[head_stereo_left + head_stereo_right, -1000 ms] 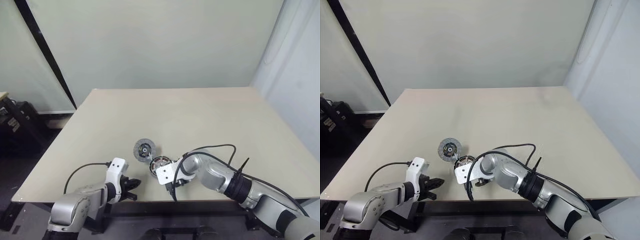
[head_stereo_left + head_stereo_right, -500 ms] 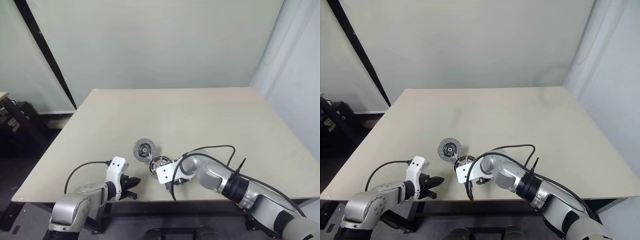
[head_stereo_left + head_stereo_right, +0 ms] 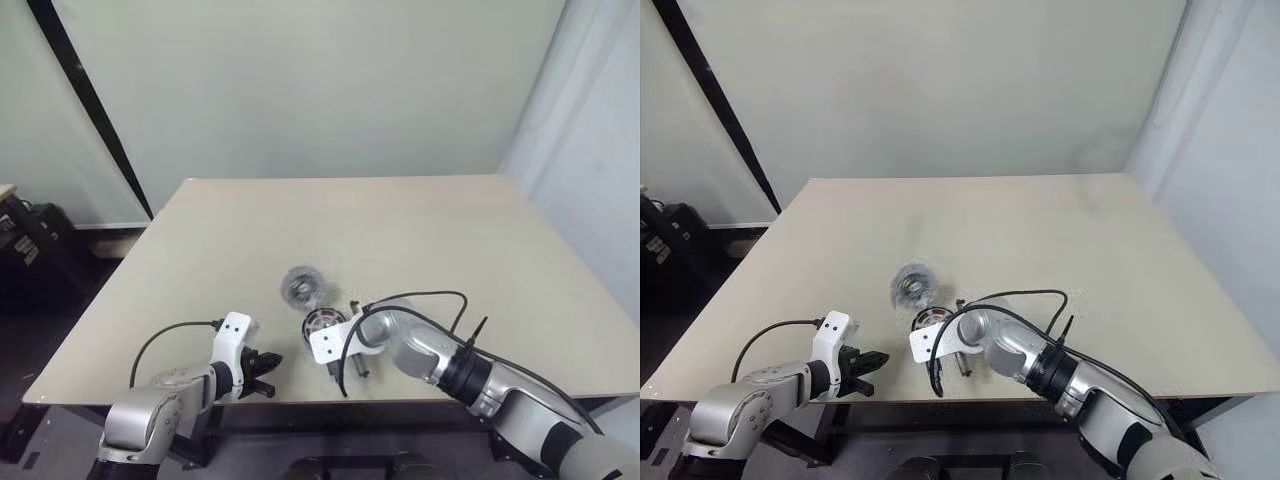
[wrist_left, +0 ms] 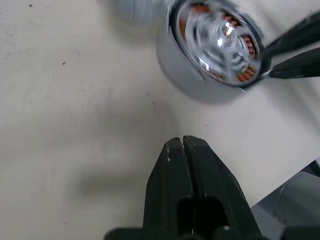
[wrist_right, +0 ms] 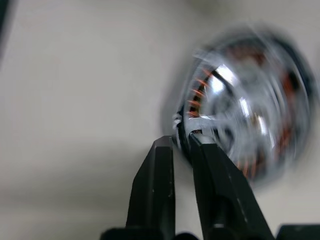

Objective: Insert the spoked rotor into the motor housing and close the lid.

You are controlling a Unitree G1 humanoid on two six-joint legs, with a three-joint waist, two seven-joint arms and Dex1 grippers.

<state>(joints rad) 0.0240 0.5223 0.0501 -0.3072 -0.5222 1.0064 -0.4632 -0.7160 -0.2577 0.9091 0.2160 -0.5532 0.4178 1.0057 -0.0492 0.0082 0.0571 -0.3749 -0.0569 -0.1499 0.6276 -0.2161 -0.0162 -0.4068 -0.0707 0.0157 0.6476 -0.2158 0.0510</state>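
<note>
Rotor (image 4: 220, 37) sits blurred inside the motor housing (image 3: 322, 323) near the table's (image 3: 420, 230) front edge; right gripper (image 5: 182, 141) pinches the housing rim, left gripper (image 4: 182, 142) clenched empty; insertion looks under way; next, seat it, then fetch the lid (image 3: 301, 286).

Both arms are silver-grey metal with white wrist brackets, black cables, and each end effector (image 3: 268, 360) has black fingers.

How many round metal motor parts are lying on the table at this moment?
2 that I can see. The lid lies farther from the robot; the motor housing, copper windings inside, sits just nearer, at the right gripper. The spoked rotor appears seated inside it.
</note>
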